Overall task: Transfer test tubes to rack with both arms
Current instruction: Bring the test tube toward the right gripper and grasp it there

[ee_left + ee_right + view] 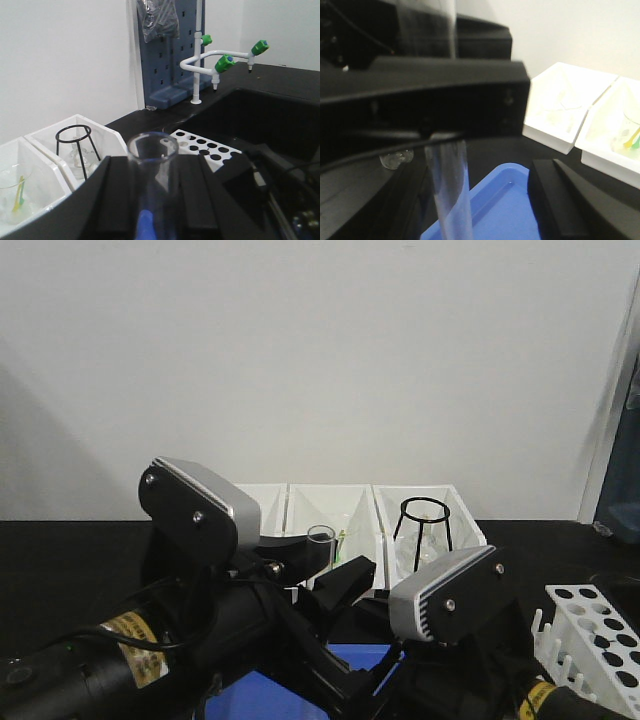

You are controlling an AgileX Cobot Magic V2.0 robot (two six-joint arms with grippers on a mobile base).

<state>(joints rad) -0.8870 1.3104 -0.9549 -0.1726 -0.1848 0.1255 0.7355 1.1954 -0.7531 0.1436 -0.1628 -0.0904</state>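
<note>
Layout comes only from the front view. The left arm (195, 505) and right arm (450, 590), each with a boxy silver-grey housing, meet near the middle of the black table (60, 555). Three white bins (330, 505) stand along the far wall, and the rack (600, 635) sits at the near right, apart from both housings. The test tube (320, 543) shows there only as a small clear rim poking up between the arms.

The left wrist view shows what the front view hides. The left gripper (152, 170) has its flat black fingers (197, 195) drawn narrow onto the tube, one on each side, with the round open rim upright above them. Beyond lie the rack's white top plate with rows of round holes, a black wire stand (75, 145) in a bin, a dark sink (260, 120), white taps with green handles (220, 62) and a blue pegboard (165, 55).

The right wrist view alone shows the tube's lower part, smooth clear glass hanging below the left fingers and over a glossy blue tray (505, 210). The right gripper (480, 200) has its fingers (570, 200) spread wide to either side of the tube. Whether the finger on the left of that view touches the glass, I cannot tell.
</note>
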